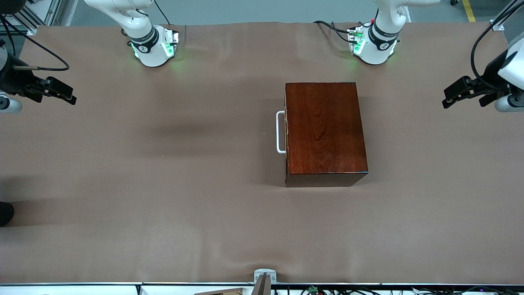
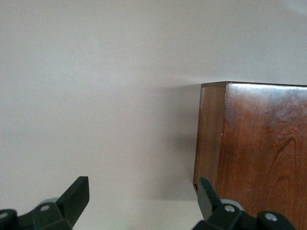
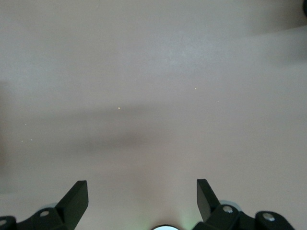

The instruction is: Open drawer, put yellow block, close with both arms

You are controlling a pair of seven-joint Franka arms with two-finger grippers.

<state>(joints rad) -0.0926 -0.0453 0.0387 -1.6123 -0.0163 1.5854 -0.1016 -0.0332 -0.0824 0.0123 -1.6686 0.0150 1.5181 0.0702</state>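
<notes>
Two grippers hang wide-fingered off the box's point(image 1: 325, 131) ends: left gripper point(image 1: 450, 96), right gripper point(image 1: 65, 95). We see its drawer point(image 1: 286, 133) shut, handle point(image 1: 280, 132) facing the right arm. No yellow block visible; pulling crooked could drag the box.

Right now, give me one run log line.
drawer shut | block unseen | left gripper open, beside box | right gripper open, waiting over table

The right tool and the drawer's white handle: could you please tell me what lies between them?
Only bare brown table. In the front view the right tool hangs open at its arm's end, and nothing lies on the stretch to the handle of the shut drawer.
</notes>
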